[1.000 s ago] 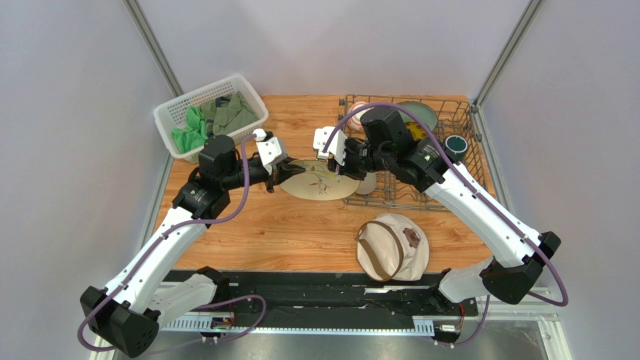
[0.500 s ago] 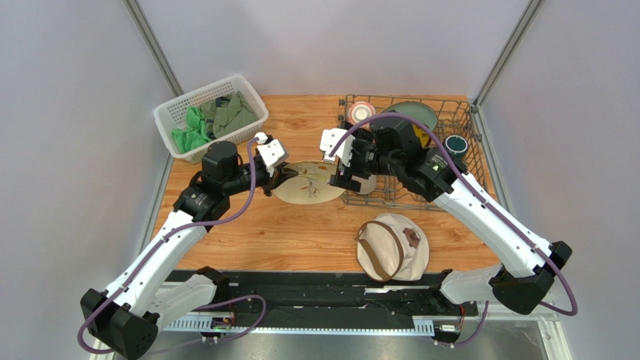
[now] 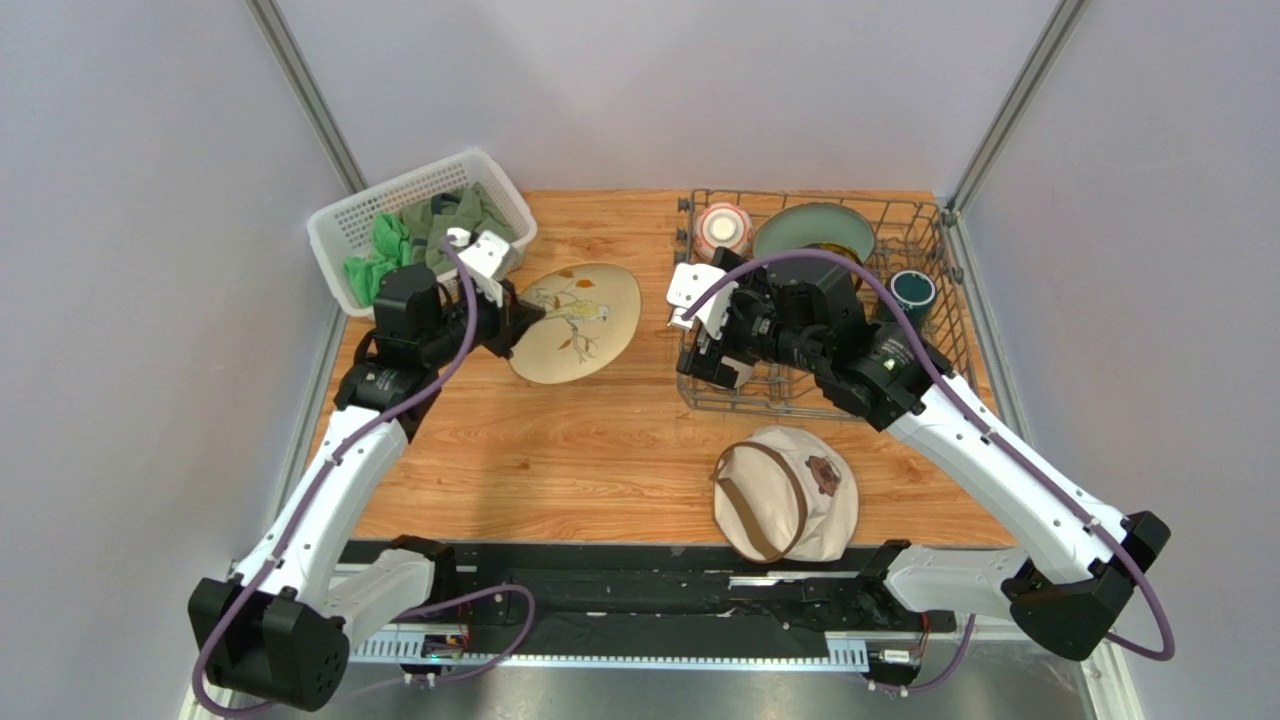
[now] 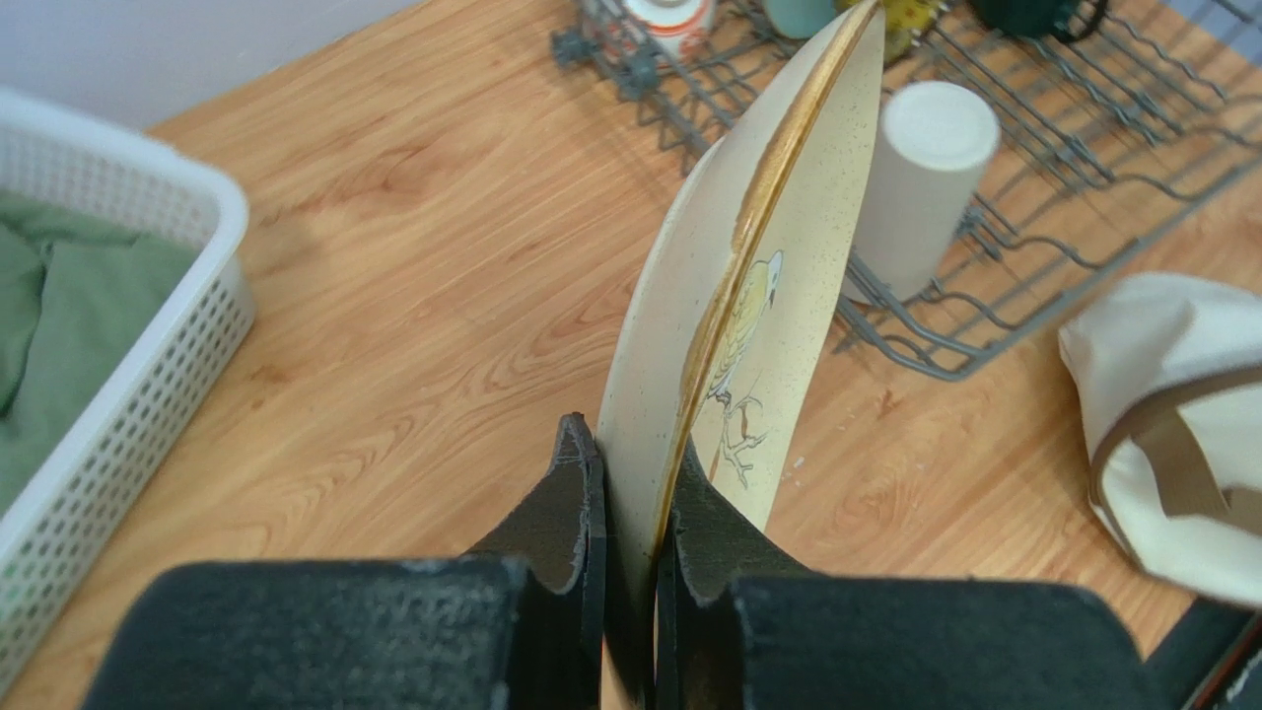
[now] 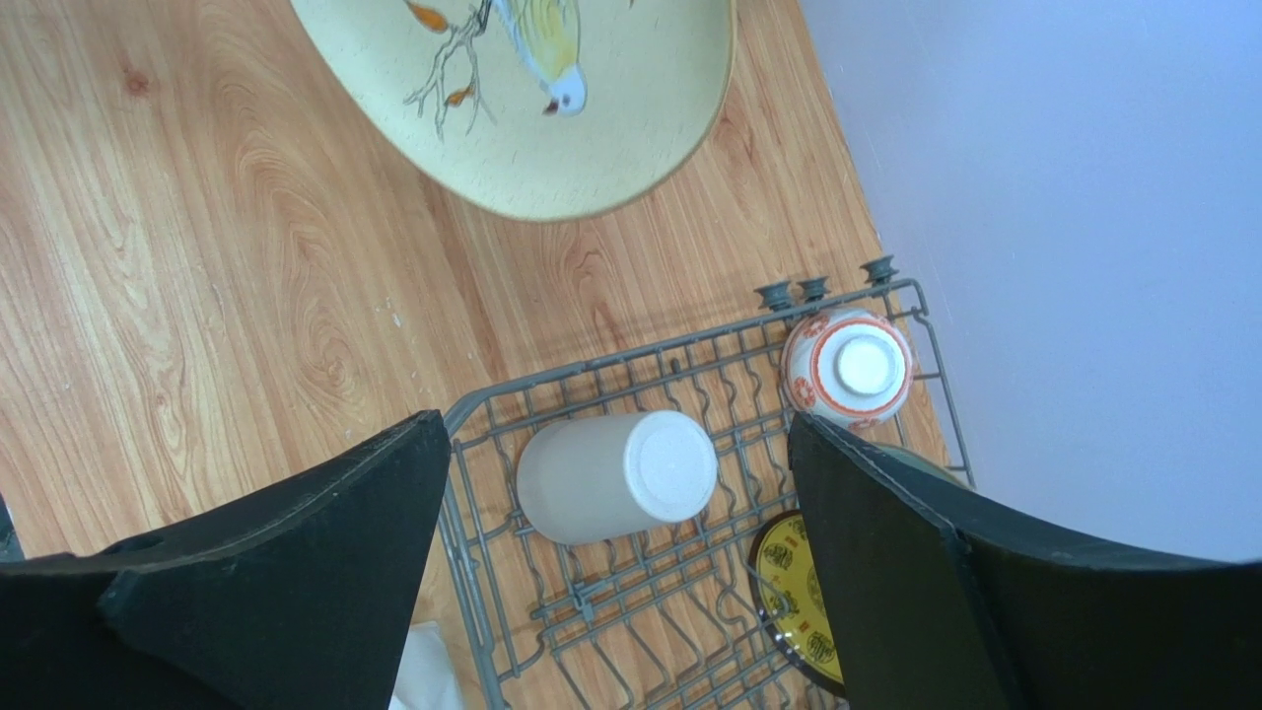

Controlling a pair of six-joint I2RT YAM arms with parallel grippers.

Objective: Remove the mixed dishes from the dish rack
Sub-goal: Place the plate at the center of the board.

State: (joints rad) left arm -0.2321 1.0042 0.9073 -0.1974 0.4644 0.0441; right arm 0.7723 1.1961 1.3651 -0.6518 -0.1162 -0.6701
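While L jaws clench cream bird plate (image 3: 576, 321) over desk's far-left, R jaws gape empty. 1 of 6 out, not yet set down. Left in dish rack (image 3: 902, 225): tumbler (image 5: 615, 477), bowl (image 5: 847, 370), green plate (image 3: 813, 233), mug (image 3: 911, 290), yellow plate (image 5: 793, 592).

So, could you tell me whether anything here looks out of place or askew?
A beige hat lies by the dish rack's near side, odd among dishes; nothing looks spilled or broken.

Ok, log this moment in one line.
left end effector: shut on cream bird plate, outside dish rack | right end effector: open, above beige tumbler in rack
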